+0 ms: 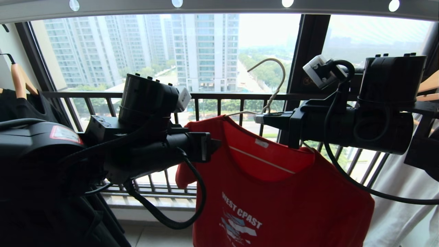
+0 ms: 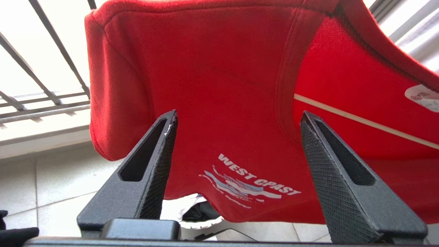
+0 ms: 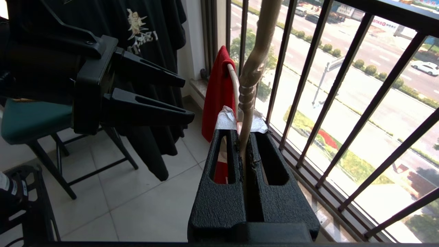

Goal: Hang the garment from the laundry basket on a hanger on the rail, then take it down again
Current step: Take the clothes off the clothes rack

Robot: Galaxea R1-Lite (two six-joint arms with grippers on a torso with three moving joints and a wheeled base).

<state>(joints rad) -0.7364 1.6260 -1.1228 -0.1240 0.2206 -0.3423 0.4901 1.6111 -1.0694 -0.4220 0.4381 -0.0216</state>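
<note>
Left pincer (image 1: 214, 145) nearest, on the left, tips spread apart and holding nothing, just beside the left shoulder of the T-shirt (image 1: 274, 192); probably let go there so the cloth can settle on the wire; in the left wrist view the two fingers (image 2: 157, 161) stand wide with the red cloth beyond them, not between them. Right pincer (image 1: 260, 119) on the right, pressed together and clamped on the twisted neck of the hanger (image 1: 272, 80), just below the hook; likely so the right arm carries the whole weight and steers the hook up. T-shirt is draped on the hanger, collar open, label showing, lettering toward the robot; hanging free in the air, not on the rail (image 1: 219, 7); hook is below the rail, well apart from it, so hanging is not yet done. Laundry basket: can't pick it out for sure in any view, so contents unknown. Far left, a black shirt (image 1: 20, 106) on a wooden hanger (image 1: 19, 80); farthest back, the window railing (image 1: 240, 96).
</note>
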